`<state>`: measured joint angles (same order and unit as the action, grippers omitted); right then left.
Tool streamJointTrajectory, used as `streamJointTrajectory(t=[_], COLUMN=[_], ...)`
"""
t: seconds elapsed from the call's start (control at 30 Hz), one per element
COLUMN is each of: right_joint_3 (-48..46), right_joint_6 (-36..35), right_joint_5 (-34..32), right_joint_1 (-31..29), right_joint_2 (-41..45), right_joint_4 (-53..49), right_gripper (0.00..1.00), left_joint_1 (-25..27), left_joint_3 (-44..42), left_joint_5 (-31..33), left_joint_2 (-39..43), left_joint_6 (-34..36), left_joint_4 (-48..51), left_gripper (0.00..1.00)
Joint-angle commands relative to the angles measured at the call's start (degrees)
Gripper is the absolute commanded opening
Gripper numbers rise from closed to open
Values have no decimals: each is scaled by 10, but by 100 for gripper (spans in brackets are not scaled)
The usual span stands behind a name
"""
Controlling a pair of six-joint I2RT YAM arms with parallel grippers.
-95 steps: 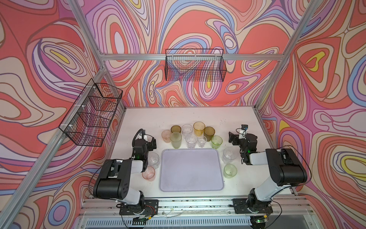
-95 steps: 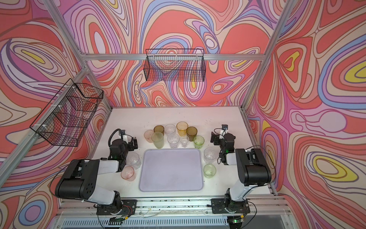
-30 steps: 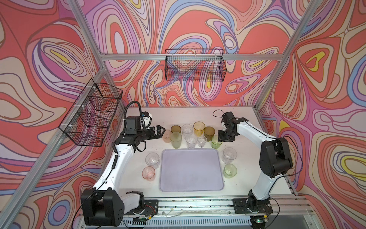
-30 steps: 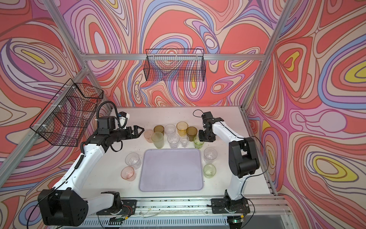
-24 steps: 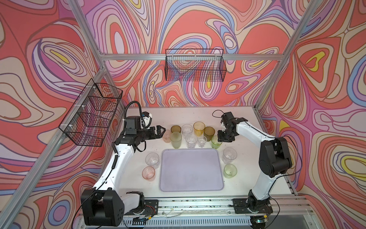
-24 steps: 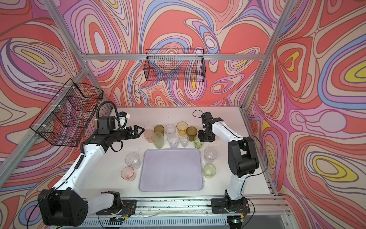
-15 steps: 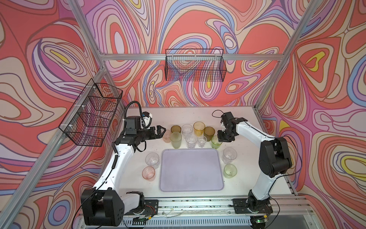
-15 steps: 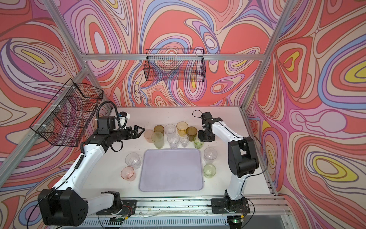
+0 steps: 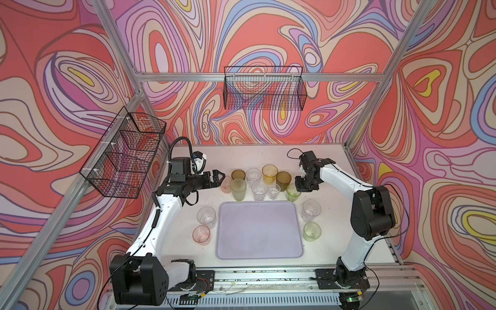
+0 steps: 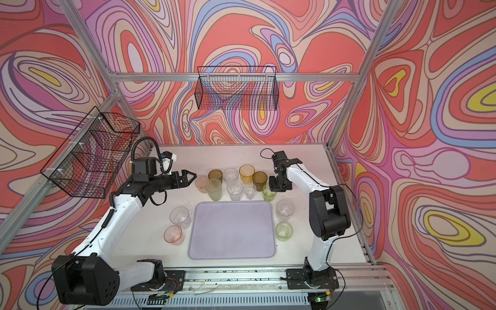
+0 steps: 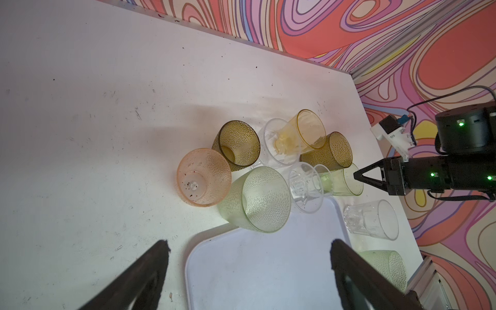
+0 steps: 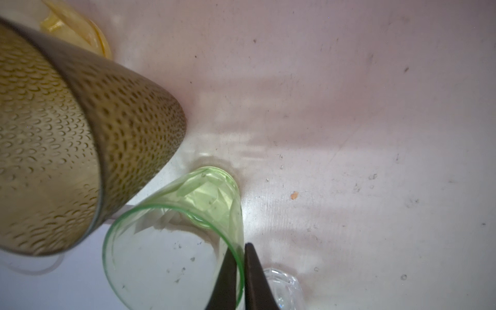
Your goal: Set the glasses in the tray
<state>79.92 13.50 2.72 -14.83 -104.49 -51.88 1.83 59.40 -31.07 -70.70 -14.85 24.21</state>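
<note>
Gripping the green glass (image 12: 174, 214) rim is the right pincer (image 12: 239, 249); left pincer (image 9: 220, 176) gapes.

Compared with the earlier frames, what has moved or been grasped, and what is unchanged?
Both arms swung out from their folded rest toward the far cluster of glasses. The right claw then closed on the rim of the small green glass. The left claw stayed open beside the pink glass. All glasses and the empty tray stayed put.
</note>
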Motion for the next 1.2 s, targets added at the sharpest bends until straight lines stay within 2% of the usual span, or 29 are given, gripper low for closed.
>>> streamJointTrajectory(t=[0.0,0.63,1.17], right_joint_3=[17,38,33], right_joint_6=[-3,-3,5], right_joint_5=[-9,-27,-26], right_joint_1=[-5,-10,-53], right_joint_2=[9,77,110], right_joint_4=[-16,-78,-104], right_gripper=[2,0,0], left_joint_1=[-1,-1,-1], left_joint_3=[2,-1,-3], left_joint_5=[-5,-13,-25], left_joint_2=[-2,1,-2], left_joint_6=[0,-8,-17], left_joint_4=[-10,-19,-31], left_gripper=[97,97,98])
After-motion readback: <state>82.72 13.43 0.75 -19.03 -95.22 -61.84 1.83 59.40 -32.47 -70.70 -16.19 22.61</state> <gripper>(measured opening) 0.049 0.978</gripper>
